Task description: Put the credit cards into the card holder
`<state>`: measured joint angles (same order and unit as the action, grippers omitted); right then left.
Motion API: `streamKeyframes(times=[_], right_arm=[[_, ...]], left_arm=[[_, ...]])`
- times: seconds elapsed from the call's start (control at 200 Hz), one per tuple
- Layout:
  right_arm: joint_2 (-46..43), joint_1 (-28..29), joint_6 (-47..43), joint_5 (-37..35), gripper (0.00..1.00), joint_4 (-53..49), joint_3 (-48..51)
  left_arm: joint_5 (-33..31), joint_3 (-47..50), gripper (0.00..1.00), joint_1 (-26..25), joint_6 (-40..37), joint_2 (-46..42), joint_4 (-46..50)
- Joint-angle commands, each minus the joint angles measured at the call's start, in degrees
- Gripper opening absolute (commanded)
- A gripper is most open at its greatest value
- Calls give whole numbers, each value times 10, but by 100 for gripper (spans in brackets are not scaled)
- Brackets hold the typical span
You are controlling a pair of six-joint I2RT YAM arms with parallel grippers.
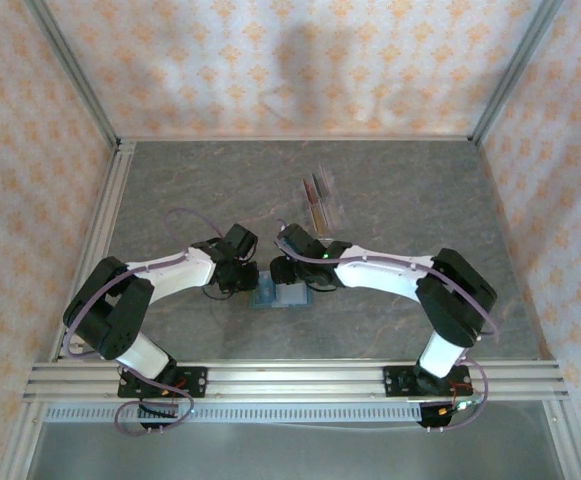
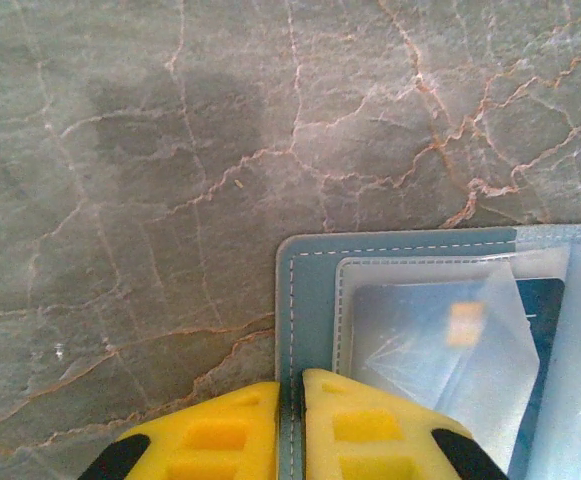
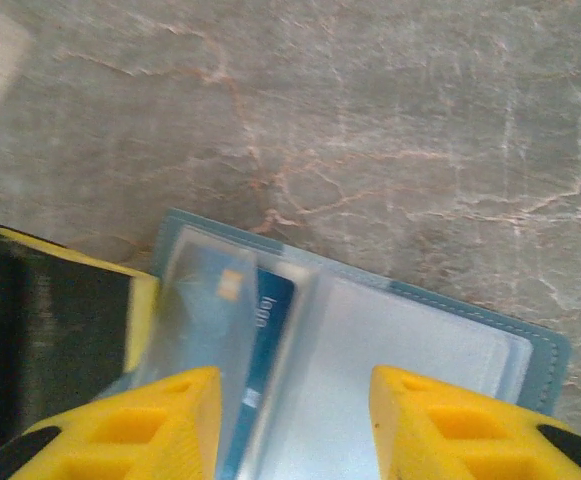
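The grey marbled worktop (image 1: 420, 200) fills the floor of a cell with patterned walls. The left arm (image 1: 170, 270) and the right arm (image 1: 390, 275) reach in from the near edge and meet around the middle of the worktop, somewhat nearer the near edge than the far one.

The card holder (image 1: 288, 297) lies there, flat and open, teal at its stitched border and paler grey-blue inside, with clear pockets facing up. Well apart from it, toward the far edge and close to the centre line, stands a clear slotted rack (image 1: 318, 200) with a few thin cards (image 1: 315, 188) on edge in it, brownish and dark; they are too small to describe further.

The left gripper (image 2: 290, 385) is clamped on the card holder's outer edge, its yellow fingers almost together with the teal border pinched between them. The right gripper (image 3: 295, 380) hangs over the opposite half with its fingers well apart and the clear pocket showing between them.

A dark blue card (image 3: 270, 330) sits in a pocket near the fold. Its paler-looking part, with a small gold chip (image 2: 465, 325), lies under a clear sleeve.
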<state>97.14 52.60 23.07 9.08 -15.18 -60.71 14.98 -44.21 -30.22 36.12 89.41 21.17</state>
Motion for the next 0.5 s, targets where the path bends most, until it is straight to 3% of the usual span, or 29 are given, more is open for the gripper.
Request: streamKeyframes(times=[0.0,0.495], right_arm=[[23,-1,-28,-43,43,-54,-15],[102,30,-10,-111,46,-69,-17]], left_arm=[[5,14,13,0,4,41,-33],[6,14,13,0,4,39,-33]])
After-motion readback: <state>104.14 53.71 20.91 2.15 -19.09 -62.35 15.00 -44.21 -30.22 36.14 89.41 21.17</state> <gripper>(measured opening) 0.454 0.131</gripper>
